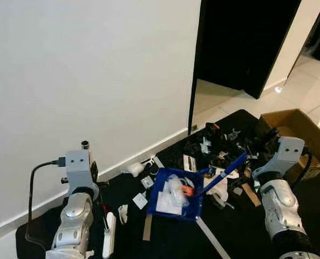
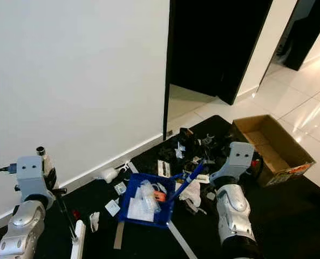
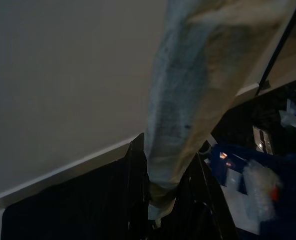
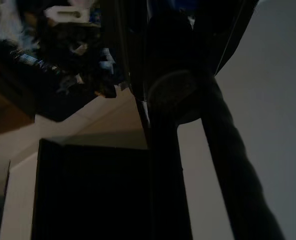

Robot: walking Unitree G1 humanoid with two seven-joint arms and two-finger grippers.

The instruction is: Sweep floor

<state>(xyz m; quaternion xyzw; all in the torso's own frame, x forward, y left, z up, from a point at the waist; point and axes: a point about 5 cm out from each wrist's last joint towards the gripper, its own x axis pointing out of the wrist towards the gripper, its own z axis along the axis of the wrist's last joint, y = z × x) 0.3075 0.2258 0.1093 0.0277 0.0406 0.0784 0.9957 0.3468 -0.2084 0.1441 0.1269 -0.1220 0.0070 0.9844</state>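
Observation:
A blue dustpan point(image 1: 173, 208) lies on the black mat, holding crumpled plastic, paper and an orange scrap point(image 1: 188, 190). Its blue handle point(image 1: 227, 169) slants up to my right arm point(image 1: 277, 183). In the right wrist view my right gripper point(image 4: 175, 85) is shut on that dark handle. A white brush point(image 1: 110, 235) hangs low beside my left arm point(image 1: 79, 202), left of the dustpan. In the left wrist view my left gripper point(image 3: 167, 150) is shut on the pale brush handle point(image 3: 187, 95). Loose litter point(image 1: 223, 143) is heaped on the mat beyond the dustpan.
A white wall with a skirting board runs along the left. A dark open doorway point(image 1: 240, 38) stands ahead. An open cardboard box point(image 1: 300, 127) sits at the right on the mat. White scraps point(image 1: 134, 169) and tape strips point(image 1: 147, 226) lie around the dustpan. Pale tiles lie far right.

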